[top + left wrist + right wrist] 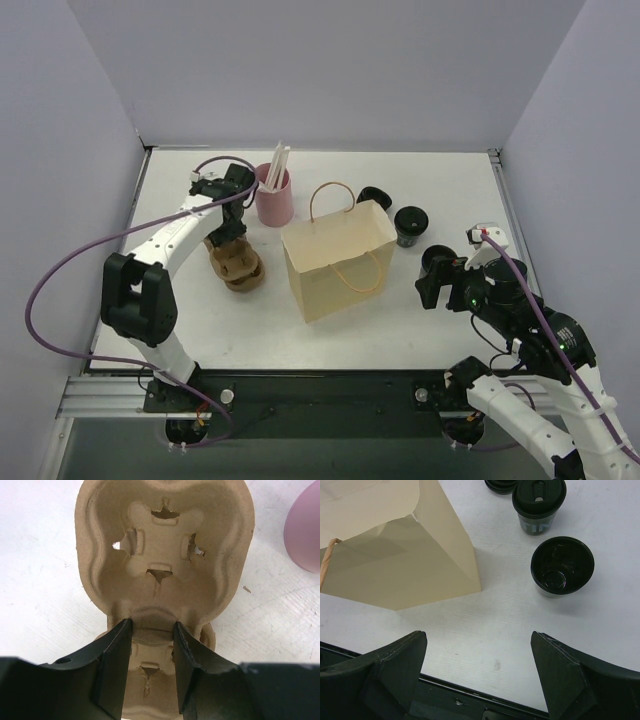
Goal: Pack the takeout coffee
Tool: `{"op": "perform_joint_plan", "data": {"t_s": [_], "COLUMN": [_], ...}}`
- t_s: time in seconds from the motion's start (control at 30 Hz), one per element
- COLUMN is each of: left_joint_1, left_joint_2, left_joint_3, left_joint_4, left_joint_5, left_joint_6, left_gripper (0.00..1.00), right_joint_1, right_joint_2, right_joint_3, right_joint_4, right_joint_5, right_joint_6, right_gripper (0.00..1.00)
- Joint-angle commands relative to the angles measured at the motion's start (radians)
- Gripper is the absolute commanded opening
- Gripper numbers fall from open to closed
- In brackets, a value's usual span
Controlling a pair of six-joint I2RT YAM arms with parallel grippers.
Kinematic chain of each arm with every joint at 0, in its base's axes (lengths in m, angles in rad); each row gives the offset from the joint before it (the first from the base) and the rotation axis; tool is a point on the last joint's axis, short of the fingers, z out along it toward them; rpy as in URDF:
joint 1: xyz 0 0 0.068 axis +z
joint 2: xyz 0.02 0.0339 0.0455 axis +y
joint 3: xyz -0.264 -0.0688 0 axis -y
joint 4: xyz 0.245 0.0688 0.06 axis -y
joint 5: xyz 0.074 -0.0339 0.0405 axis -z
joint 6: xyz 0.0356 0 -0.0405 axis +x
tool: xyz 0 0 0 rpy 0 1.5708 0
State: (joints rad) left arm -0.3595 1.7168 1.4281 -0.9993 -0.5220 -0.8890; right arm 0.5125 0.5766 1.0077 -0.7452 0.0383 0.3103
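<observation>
Bare table (400,325) lies open at six o'clock of the paper bag (340,265), while the pulp carrier (240,268) blocks its nine, the pink straw cup (274,200) its eleven, a lidded black cup (410,226) its two and an open black cup (562,566) its three.

White table (235,330); on it paper bag (335,265), pulp cup carrier (240,270), pink tumbler (274,203), lidded cup (410,226), open cup (562,566)

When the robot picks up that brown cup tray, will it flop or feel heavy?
Probably light: the tray looks like thin moulded pulp and is empty. It should keep its shape, since its walls are curved and ridged. The torn slits suggest it could rip or crush if squeezed hard.
</observation>
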Motion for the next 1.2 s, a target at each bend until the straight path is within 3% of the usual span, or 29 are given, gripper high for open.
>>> {"op": "perform_joint_plan", "data": {"t_s": [0.0,0.17,0.33,0.5,0.73,0.8,0.9,1.0,1.17], "left_joint_1": [-0.009,-0.018,-0.038,-0.078,-0.185,-0.274,-0.445,-0.548,-0.639], "left_joint_2": [-0.126,-0.239,-0.347,-0.450,-0.516,-0.484,-0.439,-0.407,-0.369], "left_joint_3": [0.055,0.066,0.103,0.178,0.304,0.376,0.442,0.477,0.515], "left_joint_4": [-0.018,-0.005,0.042,0.066,0.122,0.085,0.059,0.065,0.093], "left_joint_5": [-0.042,-0.030,0.108,0.168,0.427,0.439,0.346,0.300,0.341], "left_joint_6": [0.117,0.274,0.438,0.510,0.637,0.666,0.745,0.789,0.851], "left_gripper": [0.29,0.26,0.25,0.23,0.22,0.22,0.21,0.21,0.21], "right_joint_1": [0.001,0.001,0.001,0.001,0.001,0.001,0.001,0.003,0.001], "right_joint_2": [-0.023,-0.018,-0.020,-0.021,-0.015,-0.015,-0.017,-0.021,-0.026], "right_joint_3": [0.046,0.046,0.048,0.049,0.057,0.069,0.088,0.104,0.104], "right_joint_4": [-0.008,-0.010,-0.008,-0.011,-0.028,-0.036,-0.051,-0.062,-0.068], "right_joint_5": [0.008,-0.006,-0.017,-0.021,-0.031,-0.028,-0.021,-0.011,-0.009], "right_joint_6": [-0.014,-0.010,-0.002,0.000,-0.004,-0.010,-0.016,-0.019,-0.013], "right_gripper": [0.89,0.89,0.89,0.89,0.89,0.89,0.89,0.89,0.89]}}
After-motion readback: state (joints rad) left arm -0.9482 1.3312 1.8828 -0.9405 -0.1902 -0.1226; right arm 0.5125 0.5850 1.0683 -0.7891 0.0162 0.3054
